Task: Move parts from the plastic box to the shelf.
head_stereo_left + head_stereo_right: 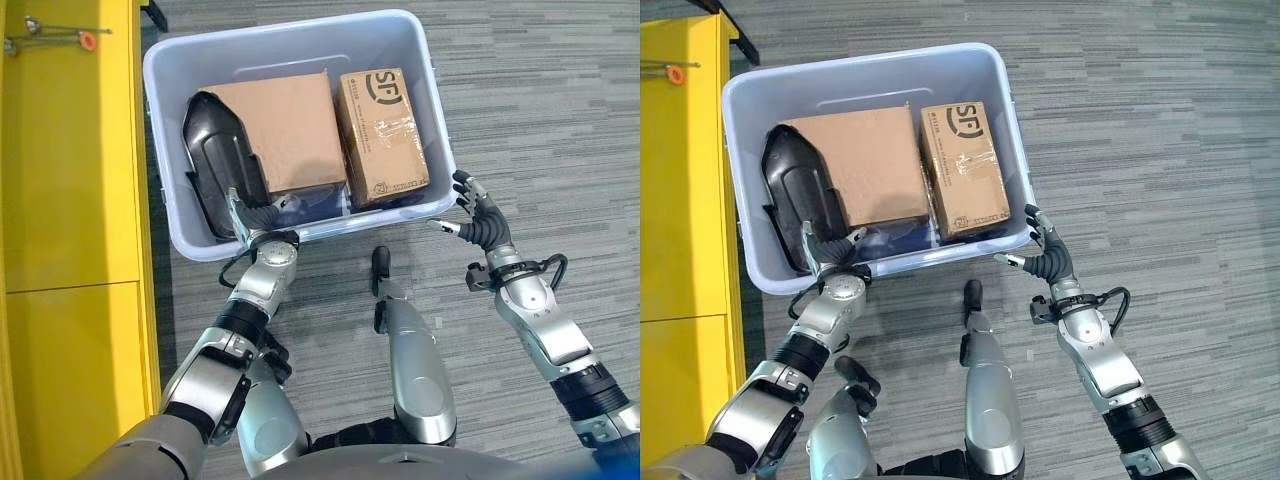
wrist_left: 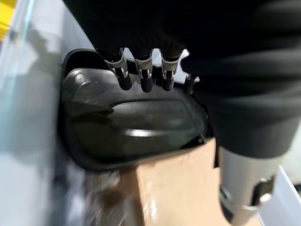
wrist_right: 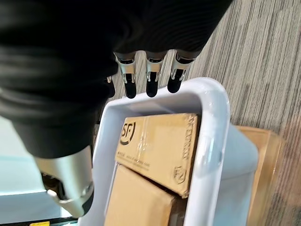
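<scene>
Looking down from the head camera: a pale blue plastic box (image 1: 170, 215) sits on a cardboard box above grey striped carpet floor (image 1: 540, 110), with yellow shelf (image 1: 70, 180) panels at 9 o'clock of it.
Box contents: a black moulded part (image 1: 215, 165) along the 9 o'clock wall, a large flat cardboard box (image 1: 285, 125) in the middle, a small taped cardboard box (image 1: 382, 135) at 3 o'clock.
Left robot hand (image 1: 250, 215): at the box's near rim, at its 7 o'clock corner, reaching in over the black moulded part's near end; fingers (image 2: 124, 77) extended and relaxed just above the part's glossy surface, grasping nothing.
Right robot hand (image 1: 478, 215): just outside the box's 4 o'clock corner, fingers (image 3: 150, 77) spread and straight, released, poised beside the rim near the small taped cardboard box, touching neither as far as can be told.
</scene>
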Robot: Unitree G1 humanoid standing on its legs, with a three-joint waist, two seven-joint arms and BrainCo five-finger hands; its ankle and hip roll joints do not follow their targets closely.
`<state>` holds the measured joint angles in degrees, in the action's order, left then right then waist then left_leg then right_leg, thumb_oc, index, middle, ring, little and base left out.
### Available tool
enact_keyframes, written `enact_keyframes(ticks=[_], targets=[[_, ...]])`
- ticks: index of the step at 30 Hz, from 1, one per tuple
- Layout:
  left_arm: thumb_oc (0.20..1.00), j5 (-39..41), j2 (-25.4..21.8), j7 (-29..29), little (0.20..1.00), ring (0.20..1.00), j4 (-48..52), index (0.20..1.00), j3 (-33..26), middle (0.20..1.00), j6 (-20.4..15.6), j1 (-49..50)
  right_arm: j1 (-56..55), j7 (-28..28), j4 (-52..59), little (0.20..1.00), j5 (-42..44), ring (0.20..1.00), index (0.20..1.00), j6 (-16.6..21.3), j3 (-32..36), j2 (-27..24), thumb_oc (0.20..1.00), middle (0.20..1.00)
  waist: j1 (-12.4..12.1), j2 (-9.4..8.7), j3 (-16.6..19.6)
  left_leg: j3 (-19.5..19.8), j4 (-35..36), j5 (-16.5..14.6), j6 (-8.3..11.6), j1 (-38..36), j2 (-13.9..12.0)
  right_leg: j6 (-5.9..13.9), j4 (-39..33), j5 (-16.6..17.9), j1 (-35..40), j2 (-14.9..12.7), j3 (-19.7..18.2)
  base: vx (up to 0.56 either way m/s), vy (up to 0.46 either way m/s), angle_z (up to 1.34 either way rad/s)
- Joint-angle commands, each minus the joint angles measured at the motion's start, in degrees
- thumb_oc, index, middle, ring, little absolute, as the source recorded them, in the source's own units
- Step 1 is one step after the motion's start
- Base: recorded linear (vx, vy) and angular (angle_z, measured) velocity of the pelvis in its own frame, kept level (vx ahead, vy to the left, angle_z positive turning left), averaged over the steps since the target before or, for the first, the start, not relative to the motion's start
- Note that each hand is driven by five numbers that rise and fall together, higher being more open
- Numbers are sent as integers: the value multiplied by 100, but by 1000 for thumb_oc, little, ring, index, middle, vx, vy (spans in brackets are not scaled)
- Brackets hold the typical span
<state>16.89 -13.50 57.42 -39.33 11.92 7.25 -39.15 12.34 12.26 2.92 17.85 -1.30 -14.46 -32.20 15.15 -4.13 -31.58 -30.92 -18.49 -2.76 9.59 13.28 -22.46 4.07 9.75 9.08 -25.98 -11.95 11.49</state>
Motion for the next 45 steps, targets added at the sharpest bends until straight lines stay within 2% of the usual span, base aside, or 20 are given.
enact_keyframes(ticks=[1,6,11,15,18,20,24,27,32,36,37,40,43,45], targets=[[1000,-97,-292,233,1000,1000,61,1000,-51,1000,-191,60,-13,127,503,1000,209,1000,1000,88,80,-33,1000,1000,-5,-270,179,276,-449,-54,-86,865,-158,621,1015,-1251,-68,-245,-44,-30,-26,-9],[1000,-50,-419,334,1000,1000,-102,1000,-48,1000,-126,-250,167,154,479,1000,262,1000,1000,-24,54,-91,1000,1000,67,-325,179,260,-615,-102,-96,1202,-174,584,1199,-1315,-457,-196,-100,-21,2,-7],[1000,316,-563,993,1000,1000,-458,1000,-252,1000,-122,-737,437,201,338,1000,323,1000,1000,-162,14,-128,1000,1000,141,-352,179,264,-828,-152,-85,1512,-218,509,1406,-1406,-766,-162,-114,-4,5,-3],[1000,264,-757,1053,1000,1000,-827,1000,-388,1000,-66,-1154,578,281,241,1000,396,1000,1000,-204,-33,-124,1000,1000,180,-387,179,291,-1004,-202,-76,1705,-257,460,1528,-1454,-931,-169,-92,-3,-6,1],[1000,374,-953,827,1000,1000,-1181,1000,-355,1000,-70,-1593,707,335,177,1000,447,1000,1000,-231,-61,-153,1000,1000,236,-406,179,313,-1168,-248,-75,1895,-283,418,1629,-1475,-1108,-186,-69,-4,-9,1],[1000,312,-990,425,1000,1000,-1354,1000,-249,1000,-213,-1837,825,472,118,1000,474,1000,1000,-289,-109,-136,1000,1000,274,-423,179,334,-1304,-322,-96,2111,-293,384,1694,-1465,-1309,-207,-59,-22,-30,4],[1000,604,-978,310,1000,1000,-1430,1000,-156,1000,-367,-2006,922,602,79,1000,448,1000,1000,-358,-130,-111,1000,1000,304,-449,179,368,-1453,-398,-111,2331,-303,356,1770,-1472,-1501,-208,-45,-4,-6,1],[1000,606,-974,-397,1000,1000,-1596,1000,-101,1000,-657,-2164,980,681,28,1000,456,1000,1000,-400,-143,-58,1000,1000,344,-478,179,379,-1548,-435,-122,2479,-313,345,1811,-1459,-1638,-196,-36,-20,-33,-1],[1000,790,-835,-1304,1000,1000,-1498,1000,361,1000,-806,-2299,973,603,12,1000,412,1000,1000,-385,-98,-100,1000,1000,437,-492,179,359,-1640,-470,-157,2684,-303,312,1845,-1430,-1843,-144,-58,-11,1,3],[1000,1208,-618,-1169,1000,1000,-1554,1000,524,1000,-802,-2372,1086,607,-2,1000,353,1000,1000,-383,-166,-47,1000,1000,485,-513,179,329,-1644,-465,-162,2751,-289,289,1831,-1423,-1912,-93,-75,-24,7,-6],[1000,1086,-579,-1095,1000,1000,-1601,1000,534,1000,-750,-2377,1104,618,-21,1000,342,1000,1000,-377,-185,-23,1000,1000,495,-517,179,328,-1651,-479,-168,2763,-276,283,1839,-1438,-1923,-74,-86,-17,-24,-8],[1000,435,-459,-1379,1000,1000,-1565,1000,704,1000,-755,-2314,1075,667,43,1000,303,1000,1000,-391,-218,31,1000,1000,503,-547,179,308,-1629,-457,-161,2784,-283,277,1804,-1414,-1935,-60,-67,-6,-12,-1],[1000,-189,-295,-1633,1000,1000,-1237,1000,1018,1000,-964,-2142,952,587,175,1000,284,1000,1000,-370,-192,40,1000,1000,539,-566,179,220,-1525,-387,-162,2711,-281,283,1741,-1378,-1902,-11,-70,0,0,0],[1000,-387,-231,-1886,1000,1000,-1014,1000,1232,1000,-983,-2102,892,526,219,1000,258,1000,1000,-337,-176,16,1000,1000,558,-554,179,173,-1494,-354,-165,2686,-273,271,1713,-1366,-1889,-1,-71,-11,20,-1]])
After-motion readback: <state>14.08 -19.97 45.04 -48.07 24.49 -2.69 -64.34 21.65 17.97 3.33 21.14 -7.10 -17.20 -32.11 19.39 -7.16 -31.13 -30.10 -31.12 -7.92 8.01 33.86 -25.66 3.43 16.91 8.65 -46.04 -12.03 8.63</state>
